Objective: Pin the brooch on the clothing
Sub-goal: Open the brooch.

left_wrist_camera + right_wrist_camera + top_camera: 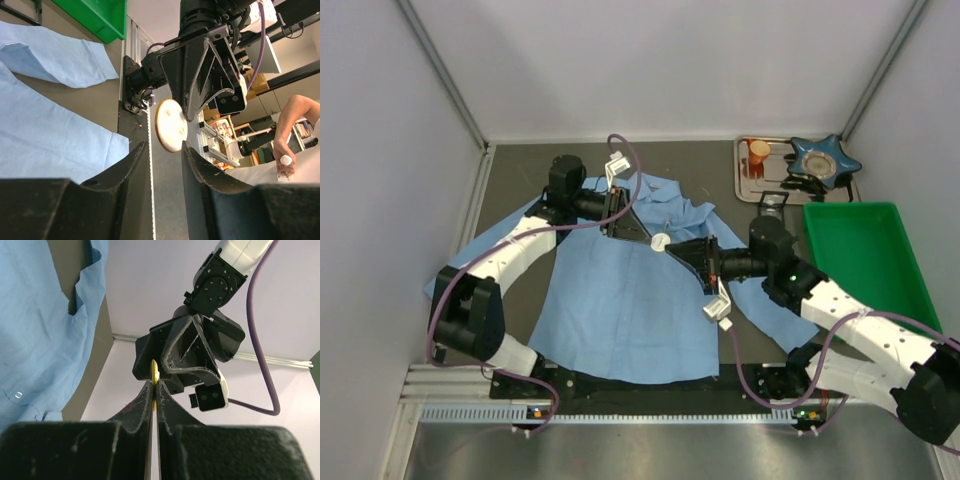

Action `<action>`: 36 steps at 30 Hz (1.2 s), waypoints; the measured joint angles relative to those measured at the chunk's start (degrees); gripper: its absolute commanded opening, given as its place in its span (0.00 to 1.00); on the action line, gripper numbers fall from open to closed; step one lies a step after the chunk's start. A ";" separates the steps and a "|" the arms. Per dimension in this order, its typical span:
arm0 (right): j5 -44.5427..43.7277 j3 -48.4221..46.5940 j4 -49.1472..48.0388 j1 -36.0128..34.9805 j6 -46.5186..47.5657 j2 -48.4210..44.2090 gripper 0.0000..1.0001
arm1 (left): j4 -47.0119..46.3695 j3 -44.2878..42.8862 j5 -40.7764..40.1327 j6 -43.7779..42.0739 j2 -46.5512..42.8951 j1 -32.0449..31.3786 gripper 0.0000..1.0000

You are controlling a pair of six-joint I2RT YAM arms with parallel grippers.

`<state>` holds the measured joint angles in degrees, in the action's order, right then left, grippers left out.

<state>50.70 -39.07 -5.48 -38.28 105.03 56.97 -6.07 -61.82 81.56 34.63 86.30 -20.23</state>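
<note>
The clothing, a light blue shirt (620, 300), lies flat on the dark table, with its collar toward the back. Above its chest the two grippers meet tip to tip. My right gripper (672, 246) is shut on the brooch (659, 241), a small white disc. In the right wrist view the brooch (155, 371) shows edge-on, yellowish, pinched between the fingertips. My left gripper (165, 145) faces it with its jaws apart. The brooch (171, 125) hangs just beyond its tips, close to the right-hand finger, not between them. The shirt (40, 135) lies below.
A green bin (865, 255) stands at the right. Behind it a metal tray (760, 185) holds an orange cup (758, 152) next to a blue star-shaped dish (825, 158). White walls close in the sides and back. A metal rail (620, 410) runs along the near edge.
</note>
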 measured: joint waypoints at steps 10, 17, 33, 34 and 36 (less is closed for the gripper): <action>0.42 -0.02 1.68 -0.35 1.88 0.17 0.00 | -0.20 -1.20 1.20 0.44 1.46 -1.42 0.24; 0.72 -0.04 1.86 -0.48 2.80 0.81 0.00 | -0.28 -1.46 1.31 1.05 2.16 -1.57 0.00; -20.59 -15.06 10.88 4.28 -40.33 5.35 0.94 | -21.33 4.11 -8.74 5.11 -3.26 7.52 0.00; -20.63 -19.65 13.51 5.90 -46.88 7.39 0.94 | -22.95 4.74 -9.33 5.40 -3.78 7.43 0.00; -18.71 -28.35 17.51 9.35 -59.91 11.82 0.89 | -27.10 6.60 -11.45 5.84 -4.94 7.26 0.00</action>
<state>31.99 -67.42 12.03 -28.93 45.12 68.79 -33.17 -55.22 70.11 40.47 81.36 -12.97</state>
